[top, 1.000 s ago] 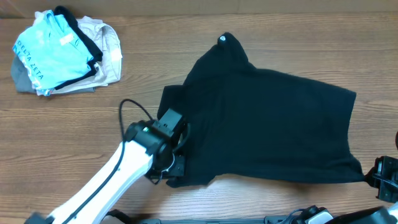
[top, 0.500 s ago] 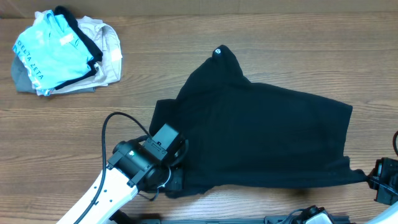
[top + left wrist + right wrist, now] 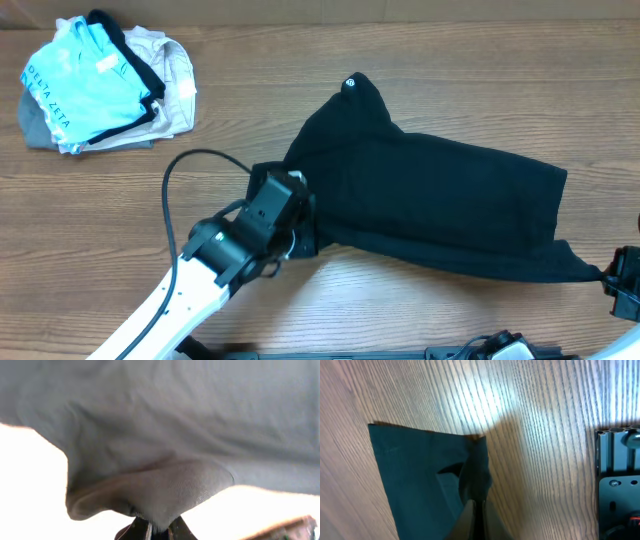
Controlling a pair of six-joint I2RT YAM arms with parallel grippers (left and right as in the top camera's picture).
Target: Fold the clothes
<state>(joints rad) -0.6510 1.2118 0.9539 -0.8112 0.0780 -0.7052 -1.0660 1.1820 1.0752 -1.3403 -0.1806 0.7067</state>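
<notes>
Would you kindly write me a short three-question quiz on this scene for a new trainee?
1. True or false: the left gripper and the right gripper each pinch part of the black T-shirt.
2. In the overhead view, the pile of other garments lies: A) toward the top left of the table; B) right of the T-shirt; C) under the T-shirt.
3. Which garment in that pile bears lettering?
Key: 1 true; 2 A; 3 the light blue shirt.
</notes>
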